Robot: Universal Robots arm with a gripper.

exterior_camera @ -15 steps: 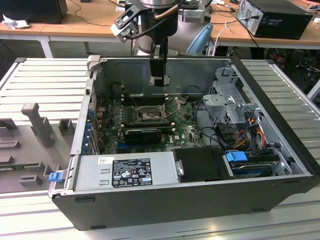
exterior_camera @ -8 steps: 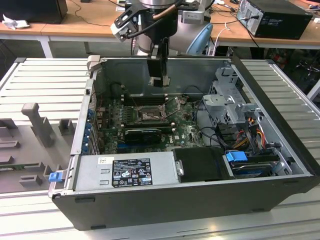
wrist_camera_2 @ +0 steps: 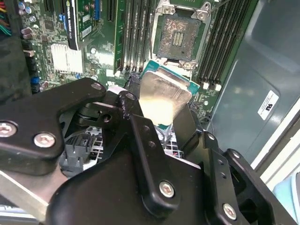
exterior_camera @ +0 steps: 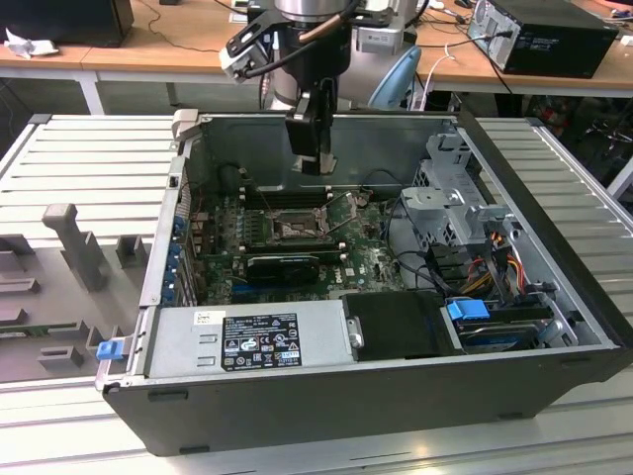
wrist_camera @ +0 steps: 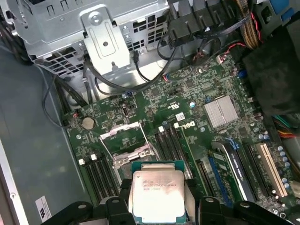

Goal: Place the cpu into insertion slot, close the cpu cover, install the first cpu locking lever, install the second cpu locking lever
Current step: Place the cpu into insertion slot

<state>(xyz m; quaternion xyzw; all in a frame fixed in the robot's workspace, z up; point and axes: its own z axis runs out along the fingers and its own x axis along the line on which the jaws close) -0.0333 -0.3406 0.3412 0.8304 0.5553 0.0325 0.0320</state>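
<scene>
My gripper (exterior_camera: 315, 158) hangs inside the open computer case, above the motherboard and a little behind the insertion slot (exterior_camera: 295, 229). It is shut on the cpu (wrist_camera_2: 164, 98), a flat square chip with a silver top (wrist_camera: 157, 192) held by two opposite edges between the black fingers (wrist_camera_2: 136, 108). The insertion slot (wrist_camera_2: 179, 40) lies open just beyond the chip, its dark contact field bare. The cpu cover (wrist_camera: 121, 132), a thin silvery frame, stands tilted up off the slot on the side toward the drive cage.
Memory slots (wrist_camera_2: 136, 33) flank the socket on both sides. A long black card (exterior_camera: 282, 265) lies in front of it, the power supply (exterior_camera: 247, 341) fills the case's near side, and a drive cage (exterior_camera: 460, 198) with cables (exterior_camera: 415, 252) stands at the exterior view's right.
</scene>
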